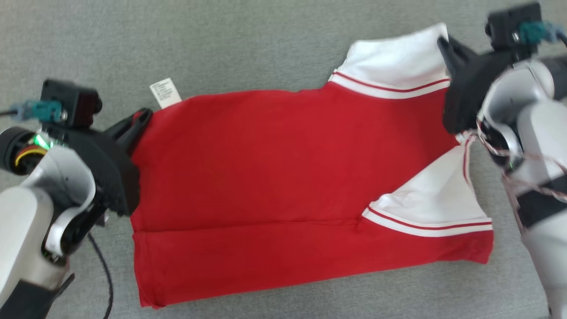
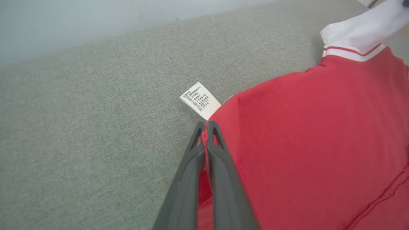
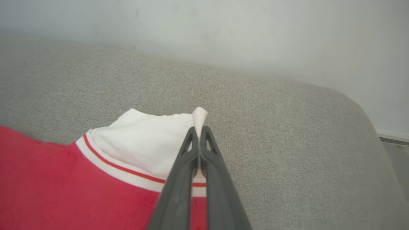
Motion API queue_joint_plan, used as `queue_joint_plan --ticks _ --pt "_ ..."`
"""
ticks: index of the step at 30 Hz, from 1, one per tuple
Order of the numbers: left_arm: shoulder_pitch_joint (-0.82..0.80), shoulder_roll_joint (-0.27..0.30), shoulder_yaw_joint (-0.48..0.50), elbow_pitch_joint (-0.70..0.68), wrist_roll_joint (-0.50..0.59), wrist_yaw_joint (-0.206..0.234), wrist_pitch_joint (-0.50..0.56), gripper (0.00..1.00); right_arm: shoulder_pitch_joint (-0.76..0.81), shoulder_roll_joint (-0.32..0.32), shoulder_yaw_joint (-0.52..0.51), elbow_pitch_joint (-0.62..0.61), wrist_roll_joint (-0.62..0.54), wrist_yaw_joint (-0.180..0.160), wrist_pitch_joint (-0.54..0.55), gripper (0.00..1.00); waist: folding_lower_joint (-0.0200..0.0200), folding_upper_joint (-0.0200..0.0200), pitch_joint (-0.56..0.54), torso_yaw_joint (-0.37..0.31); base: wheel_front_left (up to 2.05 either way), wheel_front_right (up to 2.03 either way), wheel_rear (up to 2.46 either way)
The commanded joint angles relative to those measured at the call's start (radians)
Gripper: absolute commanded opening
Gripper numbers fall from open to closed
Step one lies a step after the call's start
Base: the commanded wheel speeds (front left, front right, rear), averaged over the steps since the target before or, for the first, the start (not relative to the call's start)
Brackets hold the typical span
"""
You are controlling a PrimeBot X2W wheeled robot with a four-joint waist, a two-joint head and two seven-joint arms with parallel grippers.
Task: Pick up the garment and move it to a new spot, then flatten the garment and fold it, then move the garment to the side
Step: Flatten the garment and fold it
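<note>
Now, you look mid-fold on the garment (image 1: 274, 177).
Your left gripper (image 2: 206, 124) pinches its red corner (image 2: 223, 126), right gripper (image 3: 198, 130) its white sleeve (image 3: 143, 137): carry both across level, cloth taut.

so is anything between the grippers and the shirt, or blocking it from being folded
Nothing visible does. The left gripper is shut on a red corner of the garment beside the care label, and the right gripper is shut on the edge of its white sleeve.
</note>
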Motion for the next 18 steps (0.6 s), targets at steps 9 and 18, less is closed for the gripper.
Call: queue_joint_plan --ticks 9,18 --pt "0.094 0.049 0.013 -0.059 0.013 -0.011 -0.079 0.0 0.197 -0.053 -0.037 -0.268 0.111 0.0 0.046 0.0 0.0001 0.0 -0.051 -0.025 0.0 0.0 0.0" --pt "0.171 0.074 0.001 -0.064 -0.013 -0.021 -0.105 0.0 0.347 -0.118 -0.029 -0.401 0.185 0.0 0.193 0.0 0.0001 0.0 -0.102 -0.028 0.0 0.0 0.0"
